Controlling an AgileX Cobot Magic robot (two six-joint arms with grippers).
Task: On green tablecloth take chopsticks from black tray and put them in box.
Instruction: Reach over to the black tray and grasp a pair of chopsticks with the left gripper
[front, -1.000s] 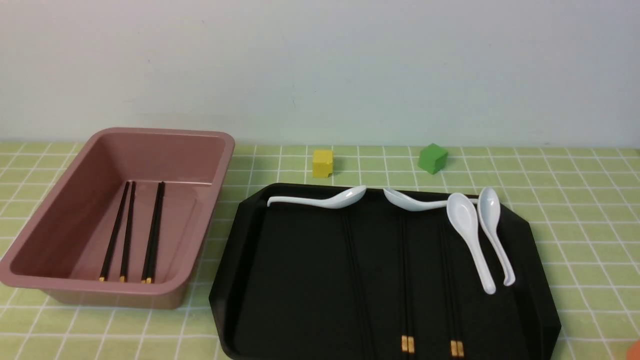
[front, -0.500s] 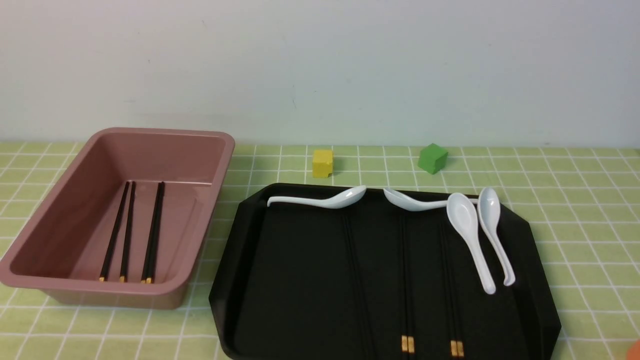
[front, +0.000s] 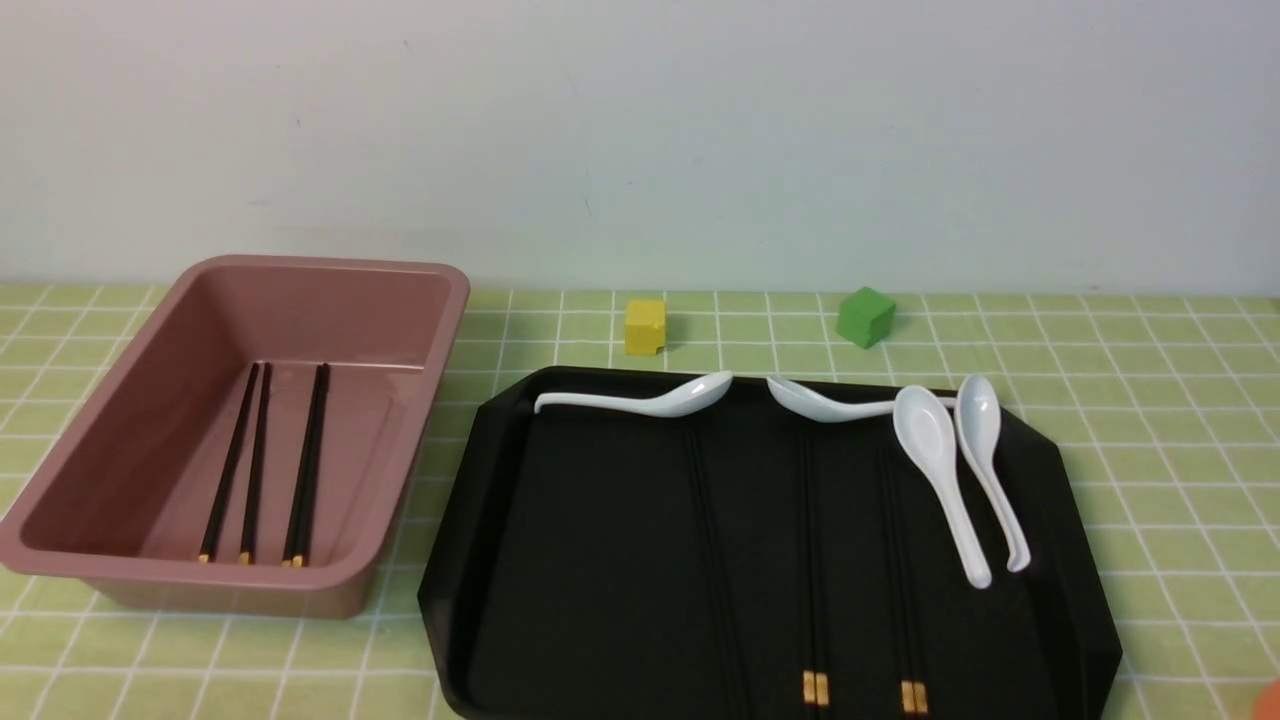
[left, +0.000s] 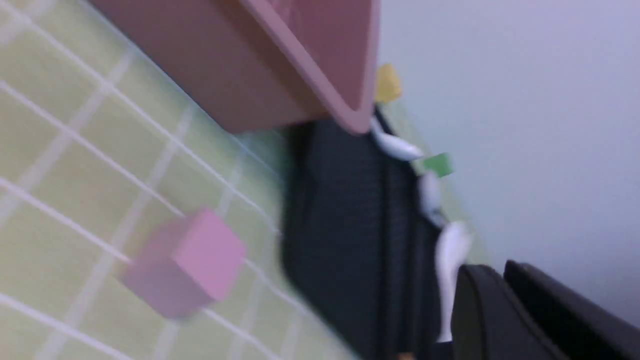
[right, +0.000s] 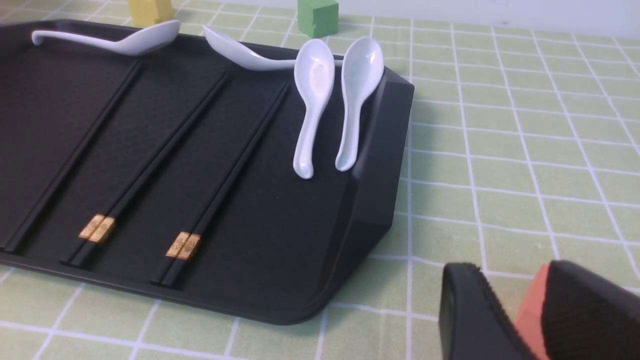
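Chopsticks (right: 154, 162) thin, black; tray (front: 580, 560) matte, cut-cornered.

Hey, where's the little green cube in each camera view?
Front view: green cube behind the black tray, right of the yellow cube.
Left wrist view: blurred, by the tray's spoons, past the yellow cube.
Right wrist view: behind the tray's far rim and spoons.
Shared landmark: the yellow cube.

Left gripper (left: 500, 277): dark fingers set close together; contact between them cannot be determined. Right gripper (right: 517, 282): ribbed fingers parted.
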